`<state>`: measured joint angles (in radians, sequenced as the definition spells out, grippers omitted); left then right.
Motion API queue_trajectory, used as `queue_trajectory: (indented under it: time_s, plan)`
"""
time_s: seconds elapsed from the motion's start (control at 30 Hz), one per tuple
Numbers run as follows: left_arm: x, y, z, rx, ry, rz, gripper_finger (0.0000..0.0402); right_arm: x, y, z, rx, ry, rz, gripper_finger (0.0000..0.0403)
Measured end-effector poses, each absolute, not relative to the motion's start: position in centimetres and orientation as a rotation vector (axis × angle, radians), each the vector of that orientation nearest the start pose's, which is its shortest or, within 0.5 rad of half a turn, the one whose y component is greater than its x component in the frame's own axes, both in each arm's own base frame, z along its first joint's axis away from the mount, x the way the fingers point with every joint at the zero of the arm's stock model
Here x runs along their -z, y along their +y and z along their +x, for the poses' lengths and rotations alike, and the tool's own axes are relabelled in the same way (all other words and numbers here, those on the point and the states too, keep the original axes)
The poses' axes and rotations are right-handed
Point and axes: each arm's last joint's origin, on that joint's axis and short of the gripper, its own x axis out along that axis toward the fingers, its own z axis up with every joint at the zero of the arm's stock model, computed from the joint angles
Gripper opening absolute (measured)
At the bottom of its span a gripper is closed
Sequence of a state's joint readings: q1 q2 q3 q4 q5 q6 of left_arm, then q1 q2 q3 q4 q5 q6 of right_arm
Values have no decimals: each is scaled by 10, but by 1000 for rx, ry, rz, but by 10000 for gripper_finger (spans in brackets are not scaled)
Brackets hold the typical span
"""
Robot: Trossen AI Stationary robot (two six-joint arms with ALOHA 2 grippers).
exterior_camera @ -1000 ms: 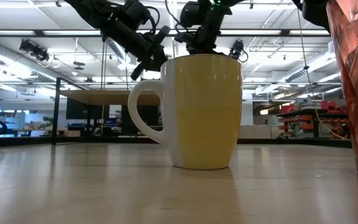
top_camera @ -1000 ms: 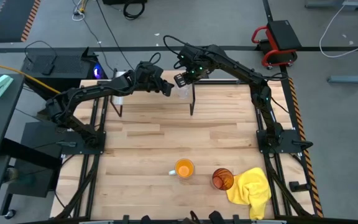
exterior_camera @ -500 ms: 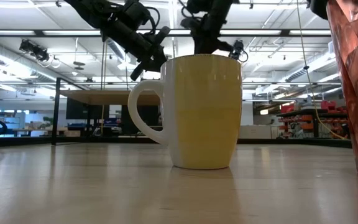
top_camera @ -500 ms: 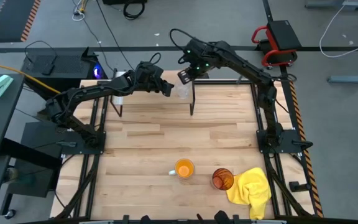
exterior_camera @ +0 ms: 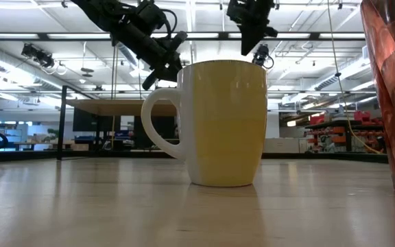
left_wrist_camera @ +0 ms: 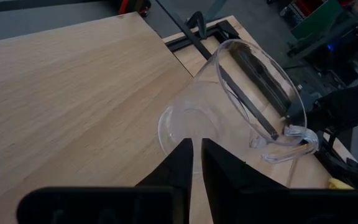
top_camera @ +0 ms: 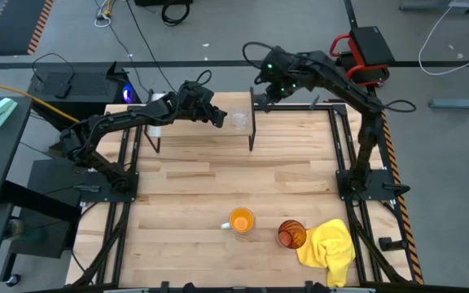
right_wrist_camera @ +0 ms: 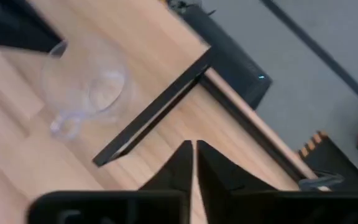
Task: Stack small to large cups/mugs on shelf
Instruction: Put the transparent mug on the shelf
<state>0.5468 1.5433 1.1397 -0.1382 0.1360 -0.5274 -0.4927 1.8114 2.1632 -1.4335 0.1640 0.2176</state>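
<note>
The small clear glass cup (top_camera: 238, 120) stands upright on its base on the light-wood shelf (top_camera: 190, 130), near the shelf's right end. My left gripper (top_camera: 220, 119) is shut, its tips right at the cup's lower wall (left_wrist_camera: 182, 127) on the left side. My right gripper (top_camera: 265, 96) is shut and empty, up beyond the shelf's far right corner; its wrist view shows the cup (right_wrist_camera: 86, 84) farther off. The orange mug (top_camera: 241, 220) and the amber tumbler (top_camera: 292, 234) stand on the tabletop near the front edge. My left gripper points its shut fingertips (left_wrist_camera: 185, 149) at the glass cup's lower wall, slanting down from the table's left side. I cannot tell whether they touch the cup. The cup stands on the shelf.
A yellow cloth (top_camera: 330, 248) lies crumpled at the front right, against the tumbler. The shelf's thin black legs (top_camera: 252, 134) stand on the plank tabletop (top_camera: 218, 179). In the low view the mug (exterior_camera: 221, 123) and the tumbler (exterior_camera: 393, 96) fill the foreground.
My right gripper has drawn away from the glass cup, going up and toward the table's far right, past the shelf's end. The cup stays on the shelf where it was.
</note>
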Motion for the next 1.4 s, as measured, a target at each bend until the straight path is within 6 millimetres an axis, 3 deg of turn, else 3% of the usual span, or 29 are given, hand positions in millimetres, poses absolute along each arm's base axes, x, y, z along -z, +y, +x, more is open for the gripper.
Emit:
queue_trajectory:
  time_s: [0.13, 0.33, 0.47, 0.67, 1.07, 1.4]
  plan:
    - [-277, 176, 296, -531, 401, -692, 37, -391, -161, 292, 638, 948, 389, 12]
    - [-276, 175, 296, -505, 406, -700, 37, -359, -156, 264, 595, 715, 476, 5]
    - [-277, 174, 297, -491, 408, -706, 43, -340, -155, 259, 547, 555, 544, 6]
    - [-277, 174, 297, -488, 408, -707, 44, -312, -160, 269, 547, 600, 574, 3]
    - [-277, 174, 297, -489, 406, -714, 45, -300, -160, 301, 446, 572, 559, 1]
    - [-277, 176, 296, -515, 389, -705, 41, -297, -161, 307, 434, 565, 553, 0]
